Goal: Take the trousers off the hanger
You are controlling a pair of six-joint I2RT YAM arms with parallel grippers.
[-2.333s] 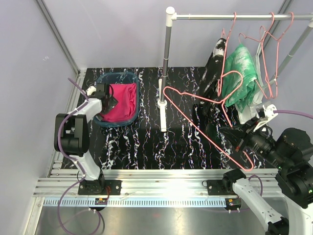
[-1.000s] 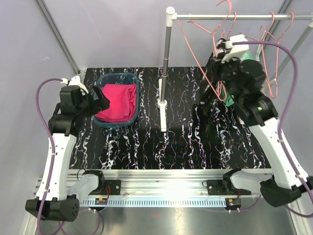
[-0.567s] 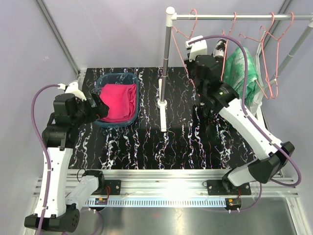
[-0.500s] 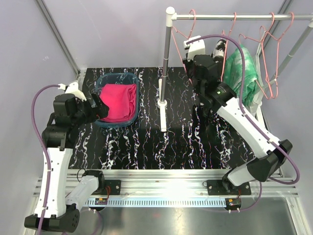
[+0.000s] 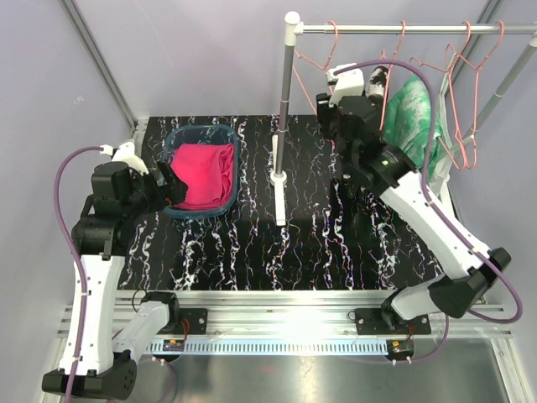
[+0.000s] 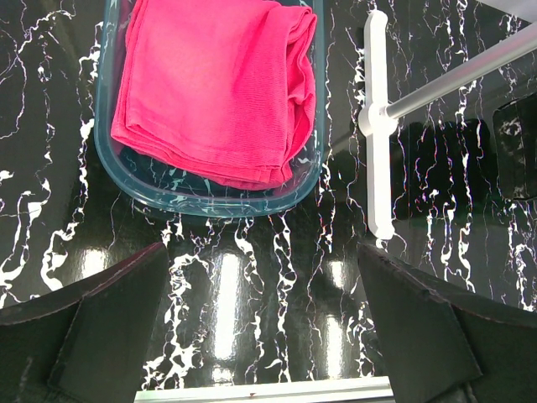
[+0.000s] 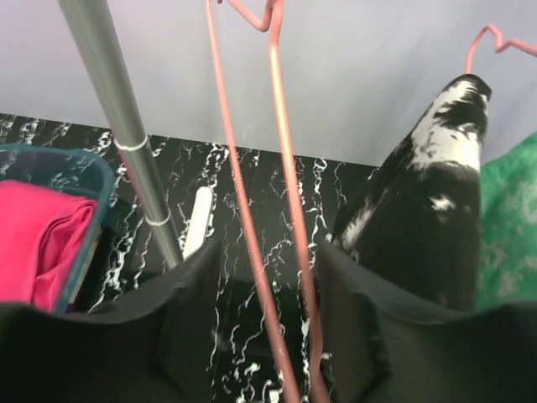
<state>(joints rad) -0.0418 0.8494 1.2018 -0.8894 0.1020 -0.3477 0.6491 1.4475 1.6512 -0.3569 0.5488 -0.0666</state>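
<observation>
1 pair, the pink trousers, lay in the basin beneath the wide-open left tool. The right tool had just spread its fingers off the empty hanger, now hooked on the rail. The black trousers and green trousers hung beside it, so 2 remained.

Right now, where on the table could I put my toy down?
The near half of the table is bare, from the tub and rack foot to the front edge. The far right is crowded: hangers, hanging trousers and the right arm.
</observation>
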